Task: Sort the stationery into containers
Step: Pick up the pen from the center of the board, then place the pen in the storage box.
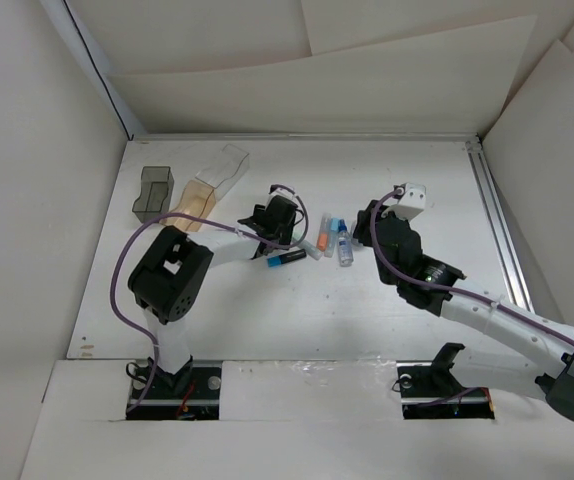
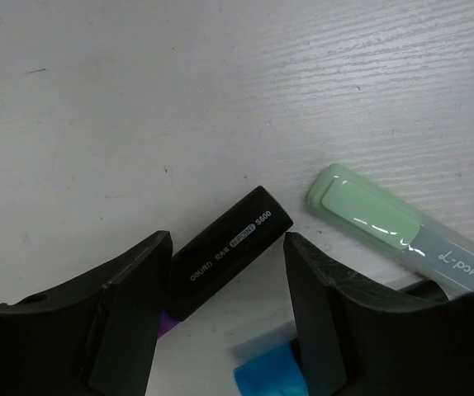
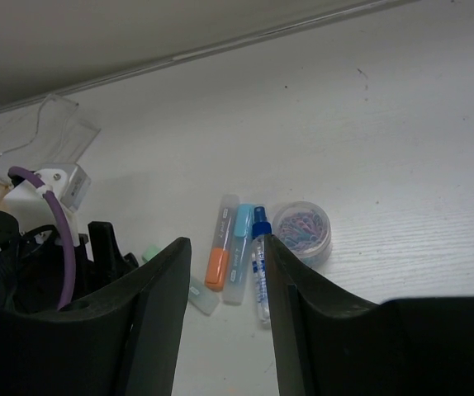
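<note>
1. Near the middle of the tabletop (image 1: pixel 297 320), the left claw (image 2: pixel 227 239) is low over a black-capped marker (image 2: pixel 233 247). Its jaws are parted on either side of the cap. Bare surface shows between the cap and the right finger, so the marker is not clamped.
2. White print on the black cap ends in "S600"; the smaller label beside it is too fine to read. A strip of purple shows below the cap.
3. Just beside it lies a green highlighter (image 2: pixel 369 216), whose clear barrel bears script reading "L-point".
4. A blue marker (image 1: pixel 287 258) lies on the tabletop on the near side of the left claw.
5. Further right, the right claw (image 3: pixel 226 241) hangs above the surface with its jaws apart and nothing between them.
6. Between the two claws lie an orange marker (image 3: pixel 217 266), a light blue marker (image 3: pixel 239 247) and a blue-capped bottle (image 3: pixel 259 272), side by side. A round clear tub of paper clips (image 3: pixel 303 229) touches the bottle. The print on the bottle is too small to read.
7. At the far left corner stand the dark grey bin (image 1: pixel 152 193), the amber bin (image 1: pixel 195 205) and the clear bin (image 1: pixel 222 165), well apart from the stationery.
</note>
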